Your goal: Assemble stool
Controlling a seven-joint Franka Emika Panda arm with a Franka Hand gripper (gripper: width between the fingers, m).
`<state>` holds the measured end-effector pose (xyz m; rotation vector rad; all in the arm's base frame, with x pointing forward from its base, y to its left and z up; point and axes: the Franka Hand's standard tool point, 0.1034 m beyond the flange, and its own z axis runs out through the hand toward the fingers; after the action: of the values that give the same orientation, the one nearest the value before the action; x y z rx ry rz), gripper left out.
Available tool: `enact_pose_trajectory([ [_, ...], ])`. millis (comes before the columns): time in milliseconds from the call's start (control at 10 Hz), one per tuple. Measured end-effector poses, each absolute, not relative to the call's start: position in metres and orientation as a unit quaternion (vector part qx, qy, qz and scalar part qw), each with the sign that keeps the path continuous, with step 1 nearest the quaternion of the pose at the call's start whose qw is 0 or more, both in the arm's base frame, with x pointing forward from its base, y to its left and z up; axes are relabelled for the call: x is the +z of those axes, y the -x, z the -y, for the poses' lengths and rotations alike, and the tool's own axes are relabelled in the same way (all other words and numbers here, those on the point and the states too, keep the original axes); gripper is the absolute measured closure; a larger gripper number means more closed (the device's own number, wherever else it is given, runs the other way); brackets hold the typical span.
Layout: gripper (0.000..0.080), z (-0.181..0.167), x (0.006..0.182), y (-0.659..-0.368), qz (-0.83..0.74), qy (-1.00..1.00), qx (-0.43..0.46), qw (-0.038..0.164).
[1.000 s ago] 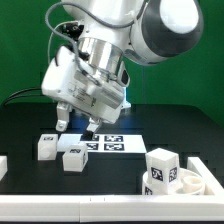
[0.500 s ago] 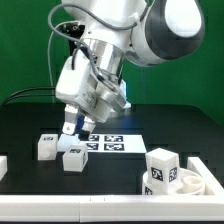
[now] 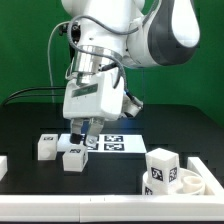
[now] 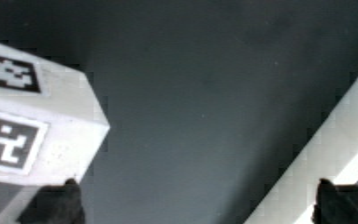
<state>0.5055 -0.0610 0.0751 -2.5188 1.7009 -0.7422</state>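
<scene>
The two dark fingers (image 4: 55, 205) of the white robot arm (image 3: 120, 40) stand spread to full width and hold nothing. In the wrist view the black matte surface (image 4: 211, 90) and part of a white rail show between their tips. They hang over the surface, apart from all parts.

Just beside the fingers in the wrist view is one short chunky white plastic stool leg (image 4: 19, 110). It is block-shaped and carries two black-and-white square marker tags. These tag patterns are the only markings visible.

The exterior view shows three such legs:
- two (image 3: 46, 147) (image 3: 73, 158) near the fingers, toward the exterior view's left, in front of the thin flat white marker board (image 3: 108, 144);
- one (image 3: 158, 170) upright against the round shallow white plastic seat (image 3: 190, 181), well apart at the exterior view's right.

One long white border rail (image 3: 100, 206) runs along the near edge.
</scene>
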Motion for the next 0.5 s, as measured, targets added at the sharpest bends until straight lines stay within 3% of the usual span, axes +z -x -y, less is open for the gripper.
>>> enact_pose_trajectory([
  [500, 0.0151, 0.043, 0.064, -0.511, -0.363, 0.906, -0.217, -0.018],
])
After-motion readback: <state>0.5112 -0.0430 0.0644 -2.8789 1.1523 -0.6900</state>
